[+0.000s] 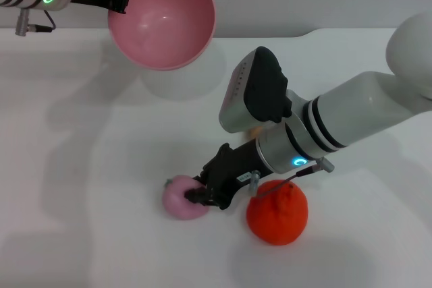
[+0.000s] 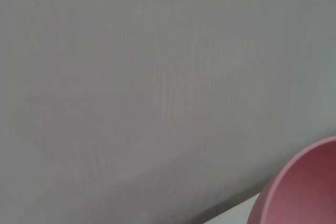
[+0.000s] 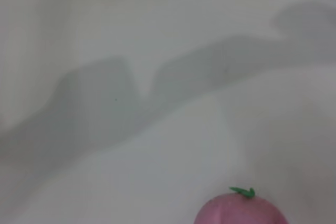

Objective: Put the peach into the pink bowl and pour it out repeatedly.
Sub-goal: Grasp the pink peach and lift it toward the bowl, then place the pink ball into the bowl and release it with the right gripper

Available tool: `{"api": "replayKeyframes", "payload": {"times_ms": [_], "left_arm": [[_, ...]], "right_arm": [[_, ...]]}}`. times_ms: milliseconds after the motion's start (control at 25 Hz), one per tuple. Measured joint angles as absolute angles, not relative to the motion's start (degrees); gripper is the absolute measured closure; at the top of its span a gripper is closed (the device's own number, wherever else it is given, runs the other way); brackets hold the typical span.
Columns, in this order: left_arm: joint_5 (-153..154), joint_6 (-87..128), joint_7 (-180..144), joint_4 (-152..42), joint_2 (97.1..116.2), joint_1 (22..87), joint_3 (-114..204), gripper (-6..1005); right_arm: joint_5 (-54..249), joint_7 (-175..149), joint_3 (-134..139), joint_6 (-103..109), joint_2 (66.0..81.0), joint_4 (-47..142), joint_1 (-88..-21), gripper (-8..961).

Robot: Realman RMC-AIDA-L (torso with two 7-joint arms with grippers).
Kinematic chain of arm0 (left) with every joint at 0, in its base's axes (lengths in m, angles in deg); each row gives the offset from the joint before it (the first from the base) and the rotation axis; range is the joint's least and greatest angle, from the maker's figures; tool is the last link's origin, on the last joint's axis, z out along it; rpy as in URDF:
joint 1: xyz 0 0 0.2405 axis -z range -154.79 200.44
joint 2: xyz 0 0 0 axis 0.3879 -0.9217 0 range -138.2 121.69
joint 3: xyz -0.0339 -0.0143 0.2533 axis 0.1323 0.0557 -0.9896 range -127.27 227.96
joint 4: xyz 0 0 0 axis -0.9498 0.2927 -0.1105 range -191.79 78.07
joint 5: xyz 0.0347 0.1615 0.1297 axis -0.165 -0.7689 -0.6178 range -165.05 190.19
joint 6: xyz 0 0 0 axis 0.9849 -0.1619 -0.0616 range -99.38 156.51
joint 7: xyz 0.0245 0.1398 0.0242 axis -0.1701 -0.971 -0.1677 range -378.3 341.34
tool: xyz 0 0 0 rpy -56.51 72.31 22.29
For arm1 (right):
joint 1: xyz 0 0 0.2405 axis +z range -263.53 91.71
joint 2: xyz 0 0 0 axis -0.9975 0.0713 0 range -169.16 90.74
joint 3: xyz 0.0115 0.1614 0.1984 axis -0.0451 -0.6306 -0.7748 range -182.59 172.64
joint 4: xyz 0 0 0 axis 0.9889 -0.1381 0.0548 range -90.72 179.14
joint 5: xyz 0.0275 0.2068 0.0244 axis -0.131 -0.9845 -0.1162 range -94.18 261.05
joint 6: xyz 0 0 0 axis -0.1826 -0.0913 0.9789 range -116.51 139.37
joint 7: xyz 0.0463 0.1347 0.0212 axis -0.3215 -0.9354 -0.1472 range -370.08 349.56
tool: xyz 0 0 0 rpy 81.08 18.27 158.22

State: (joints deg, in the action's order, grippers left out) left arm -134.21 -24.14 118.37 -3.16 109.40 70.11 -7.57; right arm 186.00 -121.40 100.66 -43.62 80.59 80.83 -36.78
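The right hand (image 1: 201,195) is down low on the white table (image 1: 81,166), and its black fingers are pressed tight on the side of the peach (image 1: 181,198), which sits on the table with its little green leaf showing. Just beside them, on the robot's right, sits a bumpy orange fruit (image 1: 278,212), not touching the peach. Far back on the robot's left, the left hand (image 1: 120,1) pinches the rim of the pink bowl (image 1: 162,17) and holds it up off the table, tipped so you can see its empty inside.
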Motion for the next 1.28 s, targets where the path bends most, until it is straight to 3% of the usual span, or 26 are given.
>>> {"api": "replayKeyframes", "payload": {"times_ms": [200, 400, 720, 1280], "left_arm": [[-134.2, -24.0, 118.4, -3.2, 109.42, 70.1, -7.6, 966], [-134.3, -23.7, 118.4, -3.2, 109.42, 70.0, -7.6, 966], [-134.3, -23.6, 118.4, -3.2, 109.40, 69.5, -7.6, 966], [-130.2, -26.0, 118.9, -3.2, 109.61, 69.0, -14.5, 965]], "right_arm": [[186.0, -121.3, 100.7, -44.2, 80.43, 82.3, -37.1, 729], [186.9, -121.0, 99.8, -47.8, 79.50, 95.8, -43.3, 884], [195.0, -121.0, 90.7, -50.7, 79.75, 119.9, -54.1, 920], [194.5, -116.9, 80.4, -42.3, 79.78, 126.0, -56.0, 873]]}}
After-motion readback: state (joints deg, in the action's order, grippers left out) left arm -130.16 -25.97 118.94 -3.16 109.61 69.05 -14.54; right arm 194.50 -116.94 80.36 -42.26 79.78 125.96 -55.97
